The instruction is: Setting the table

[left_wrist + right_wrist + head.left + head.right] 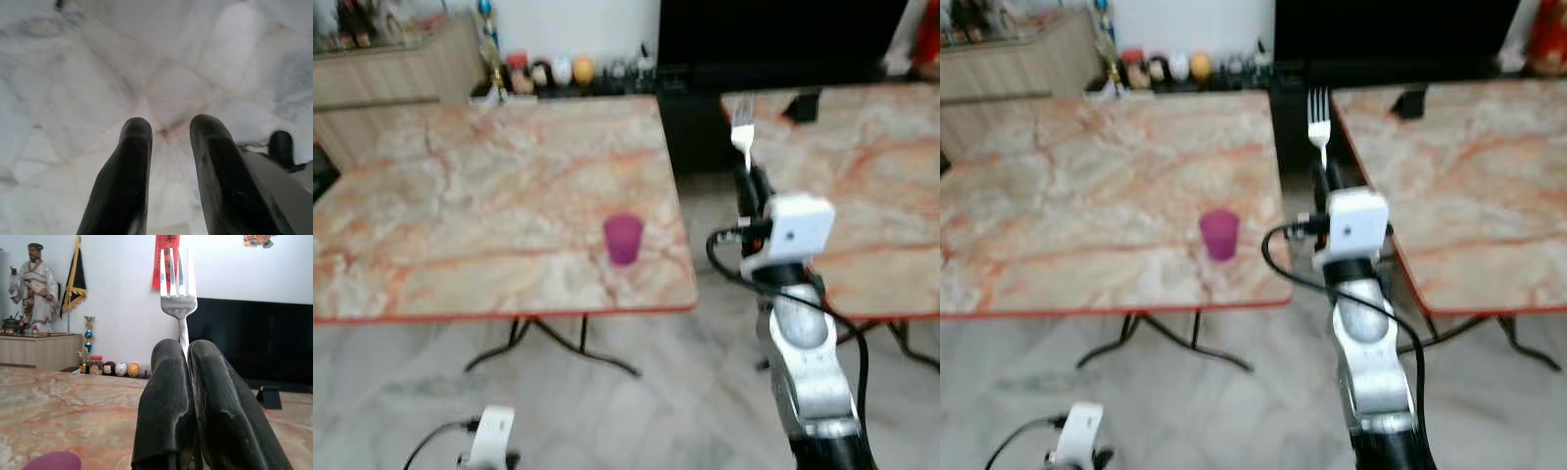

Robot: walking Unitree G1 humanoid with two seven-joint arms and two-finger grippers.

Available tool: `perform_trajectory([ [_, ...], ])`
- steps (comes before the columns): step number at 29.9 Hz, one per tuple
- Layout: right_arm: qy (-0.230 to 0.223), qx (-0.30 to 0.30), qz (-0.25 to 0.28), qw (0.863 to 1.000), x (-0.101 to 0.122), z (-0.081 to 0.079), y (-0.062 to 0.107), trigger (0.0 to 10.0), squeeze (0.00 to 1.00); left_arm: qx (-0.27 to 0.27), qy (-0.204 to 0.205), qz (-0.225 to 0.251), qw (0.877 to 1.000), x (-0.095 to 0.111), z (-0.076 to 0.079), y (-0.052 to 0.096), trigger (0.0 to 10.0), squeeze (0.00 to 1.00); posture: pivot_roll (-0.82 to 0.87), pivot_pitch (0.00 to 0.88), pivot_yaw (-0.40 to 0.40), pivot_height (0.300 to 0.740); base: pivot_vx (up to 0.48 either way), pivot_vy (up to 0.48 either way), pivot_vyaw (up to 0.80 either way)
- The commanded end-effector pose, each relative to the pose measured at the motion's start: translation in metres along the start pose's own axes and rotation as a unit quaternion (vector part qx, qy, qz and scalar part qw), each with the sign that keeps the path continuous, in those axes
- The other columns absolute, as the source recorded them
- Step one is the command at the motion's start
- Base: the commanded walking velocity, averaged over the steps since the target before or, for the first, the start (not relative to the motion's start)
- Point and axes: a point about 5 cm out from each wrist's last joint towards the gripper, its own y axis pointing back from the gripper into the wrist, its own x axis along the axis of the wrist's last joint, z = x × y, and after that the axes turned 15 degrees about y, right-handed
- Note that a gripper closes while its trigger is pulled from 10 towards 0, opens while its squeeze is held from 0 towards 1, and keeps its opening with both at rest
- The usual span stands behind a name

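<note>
My right gripper (749, 176) is raised in the gap between two marble tables and is shut on a silver fork (742, 125), whose tines (177, 276) point up past the fingers (166, 396). A purple cup (623, 238) stands upright near the front right corner of the left table (460, 206), to the left of the gripper. My left gripper (168, 129) hangs low over the pale floor with its fingers apart and nothing between them; its white wrist (489, 438) appears at the bottom of the head view.
A second marble table (1469, 186) stands to the right, with a small black stand (1410, 101) on its far edge. A dark TV unit (773, 49) and a shelf of small figurines (548, 70) line the back wall. A wooden cabinet (382, 78) is at back left.
</note>
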Motion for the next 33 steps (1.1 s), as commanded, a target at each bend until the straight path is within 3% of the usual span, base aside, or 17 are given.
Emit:
perform_trajectory([
  [1, 0.0, 0.005, 0.016, 1.0, 0.0081, -0.0033, -0.0022, 10.0, 0.0, 0.005, -0.005, -0.007, 1.0, -0.0033, -0.0053, 0.0011, 10.0, 0.0, -0.1, 0.0, 0.052, 0.74, 0.0, -0.428, 0.0],
  [16, 0.013, 0.001, 0.012, 1.0, 0.0084, 0.0001, -0.0038, 10.0, 0.0, 0.006, -0.007, -0.007, 1.0, -0.0025, -0.0076, 0.0013, 10.0, 0.0, -0.12, 0.0, 0.064, 0.74, 0.0, -0.425, 0.0],
  [19, 0.026, 0.004, 0.008, 1.0, 0.0067, 0.0007, -0.0028, 10.0, 0.0, 0.007, -0.007, -0.005, 1.0, -0.0001, -0.0079, 0.0009, 10.0, 0.0, -0.12, 0.0, 0.065, 0.74, 0.0, -0.424, 0.71],
  [33, 0.016, -0.002, -0.001, 1.0, 0.0054, 0.0033, -0.0051, 10.0, 0.0, 0.008, -0.004, -0.003, 1.0, 0.0028, -0.0075, 0.0004, 10.0, 0.0, -0.1, 0.0, 0.063, 0.74, 0.0, -0.423, 0.0],
])
